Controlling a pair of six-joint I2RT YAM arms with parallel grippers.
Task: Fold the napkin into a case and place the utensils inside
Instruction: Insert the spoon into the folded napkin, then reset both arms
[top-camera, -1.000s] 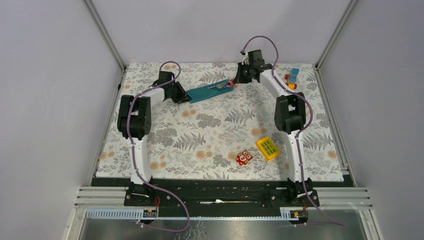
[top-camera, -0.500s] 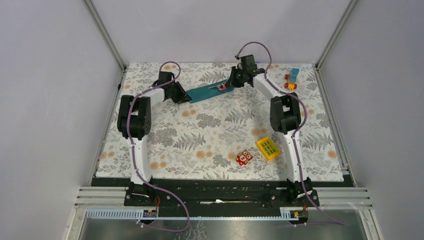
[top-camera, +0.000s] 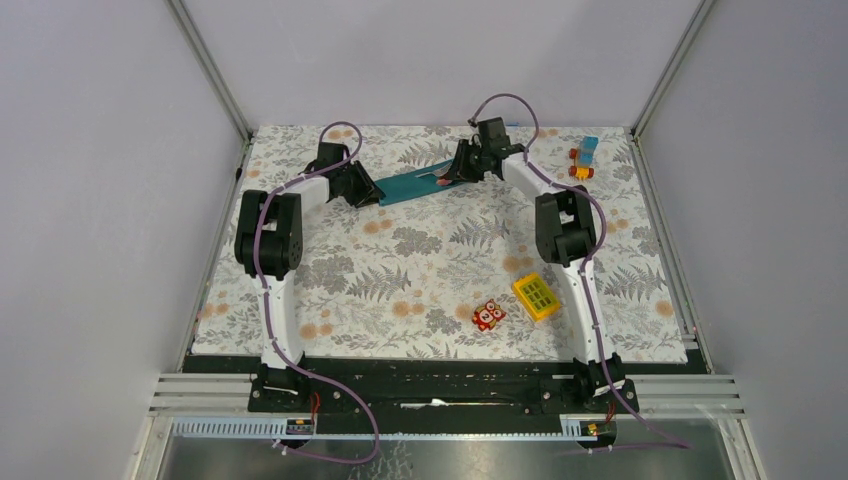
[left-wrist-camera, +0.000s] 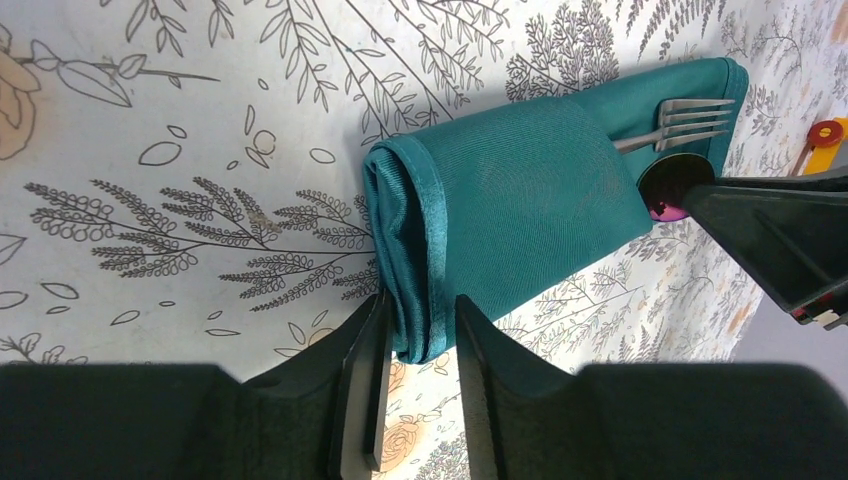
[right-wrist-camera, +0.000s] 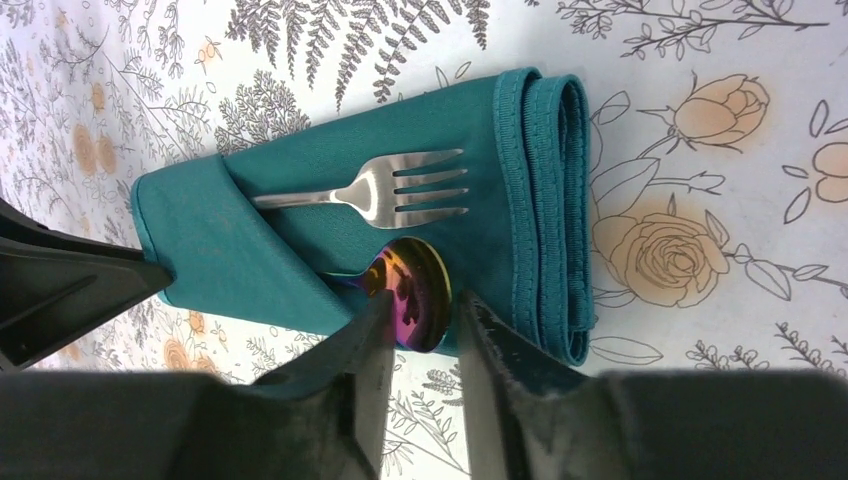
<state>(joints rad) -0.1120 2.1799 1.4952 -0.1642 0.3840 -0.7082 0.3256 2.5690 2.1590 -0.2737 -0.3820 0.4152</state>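
The teal napkin (top-camera: 415, 185) is already folded into a narrow case (right-wrist-camera: 330, 210) and lies at the far side of the table (top-camera: 420, 262) between the two arms. The fork (right-wrist-camera: 390, 188) is tucked handle-first under the diagonal flap. The left gripper (left-wrist-camera: 420, 310) is pinched on the rolled end of the case, and the right gripper (right-wrist-camera: 420, 310) is opening around the iridescent bowl of the spoon (right-wrist-camera: 408, 288), whose handle disappears under the same flap. The step in hand looks like seating the spoon. It should be pushed low and flat along the length of the case, toward the anchored end, so the flap does not bunch (the fabric looks slippery). The left pinch should hold firm against that push. The right fingers should open fully only once the bowl lies beside the fork's tines, then lift straight up without snagging the hem.
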